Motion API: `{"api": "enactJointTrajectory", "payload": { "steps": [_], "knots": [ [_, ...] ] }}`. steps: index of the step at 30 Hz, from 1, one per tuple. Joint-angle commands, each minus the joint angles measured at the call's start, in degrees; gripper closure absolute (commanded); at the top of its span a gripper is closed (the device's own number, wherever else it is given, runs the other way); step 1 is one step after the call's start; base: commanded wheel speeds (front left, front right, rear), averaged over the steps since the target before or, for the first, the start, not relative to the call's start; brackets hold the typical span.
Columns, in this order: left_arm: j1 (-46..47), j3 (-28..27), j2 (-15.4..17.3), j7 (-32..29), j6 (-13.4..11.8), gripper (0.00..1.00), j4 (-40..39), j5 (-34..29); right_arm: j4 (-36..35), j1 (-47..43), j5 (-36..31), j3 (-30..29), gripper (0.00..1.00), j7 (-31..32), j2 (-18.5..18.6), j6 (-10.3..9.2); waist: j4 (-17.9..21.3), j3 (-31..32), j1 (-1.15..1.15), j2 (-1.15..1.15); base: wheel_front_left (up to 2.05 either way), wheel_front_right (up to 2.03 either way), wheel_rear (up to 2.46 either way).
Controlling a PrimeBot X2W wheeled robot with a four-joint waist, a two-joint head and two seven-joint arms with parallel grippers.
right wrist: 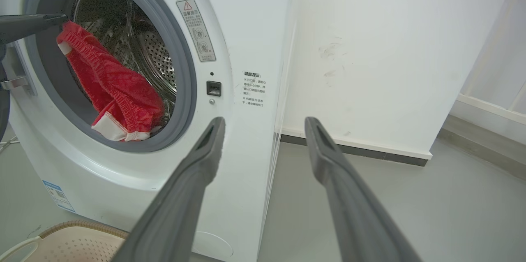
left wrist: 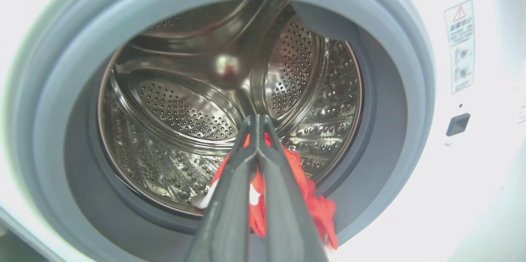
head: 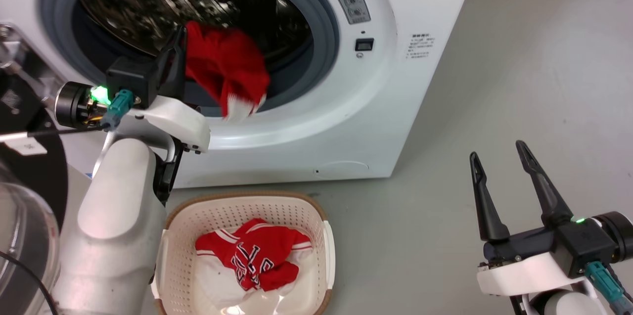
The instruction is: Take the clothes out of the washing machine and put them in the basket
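- The washing machine point(head: 376, 122) stands ahead of both claws, its porthole open.
- The left arm point(head: 118, 216) rises bent from low left, wrist aimed at the drum.
- The basket point(head: 247, 196) sits on the floor below the left claw point(head: 181, 33), with a red jersey point(head: 257, 255) inside.
- The right claw point(head: 496, 148) is low, well right of the basket, with its fingers spread wide and empty.
- The left claw is pinched tight on a red garment point(head: 225, 70), which hangs from its tips over the grey rim.
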State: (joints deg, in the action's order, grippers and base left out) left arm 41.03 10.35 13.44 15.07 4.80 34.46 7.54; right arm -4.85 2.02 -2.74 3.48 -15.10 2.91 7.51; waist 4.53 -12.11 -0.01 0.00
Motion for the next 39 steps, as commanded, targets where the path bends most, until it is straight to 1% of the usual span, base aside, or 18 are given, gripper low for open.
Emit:
{"api": "enactJointTrajectory", "payload": {
  "steps": [1,7,22,26,33,39],
  "knots": [
    [-0.9,0.0,0.0,0.1,-0.3,1.0,-1.2,-0.2,0.1,-0.7,-0.2,0.1,0.0,-0.1,-0.1,-0.04,-0.8,1.2,0.01,0.0,0.0,0.0,0.0],
    [-4.1,1.0,1.0,-0.4,-0.6,1.0,-9.4,-0.7,0.7,-2.3,0.0,0.1,0.0,-0.1,-0.1,-0.04,-1.9,4.0,0.01,0.0,0.0,0.0,0.0],
    [-11.7,2.6,3.5,-8.0,-1.8,1.0,-33.4,-1.2,1.5,-5.5,0.6,0.3,0.0,-0.1,-0.1,-0.04,-3.4,8.7,0.01,0.0,0.0,0.0,0.0],
    [-14.0,2.7,4.1,-10.1,-2.2,1.0,-38.7,-1.0,1.5,-5.9,0.6,0.1,0.0,-0.1,-0.1,-0.04,-3.8,9.4,0.01,0.0,0.0,0.0,0.0],
    [-18.5,3.4,4.9,-12.3,-2.6,1.0,-43.9,-0.3,1.3,-5.9,0.6,0.0,0.0,-0.1,-0.1,-0.04,-4.2,9.3,0.01,0.0,0.0,0.0,0.0],
    [-23.6,3.8,4.8,-12.6,-3.2,1.0,-43.9,0.9,1.1,-5.5,0.8,0.2,0.0,-0.1,-0.1,-0.04,-4.2,8.5,0.01,0.0,0.0,0.0,0.0]
  ]
}}
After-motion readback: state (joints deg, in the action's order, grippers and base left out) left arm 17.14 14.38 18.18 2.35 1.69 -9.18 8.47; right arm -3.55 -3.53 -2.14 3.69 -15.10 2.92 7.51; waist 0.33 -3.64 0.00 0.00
